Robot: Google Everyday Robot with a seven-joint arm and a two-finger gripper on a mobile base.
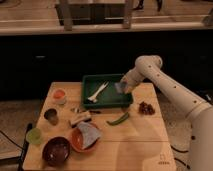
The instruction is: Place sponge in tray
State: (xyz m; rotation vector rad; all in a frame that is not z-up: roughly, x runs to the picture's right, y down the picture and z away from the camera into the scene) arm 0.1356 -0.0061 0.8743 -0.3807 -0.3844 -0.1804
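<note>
The green tray (104,101) sits at the back middle of the wooden table (135,145). My gripper (122,88) hangs over the tray's right end at the end of the white arm (165,87). It is open, letting go of a small pale blue sponge (120,88) just above the tray floor near the right wall. A white elongated object (97,91) lies inside the tray to the left of the sponge.
A green pepper (118,119) lies in front of the tray, a dark red clump (146,107) to its right. On the left are an orange cup (59,95), a grey cup (51,115), a green cup (34,135), a dark bowl (56,150) and an orange bowl with a blue cloth (86,136).
</note>
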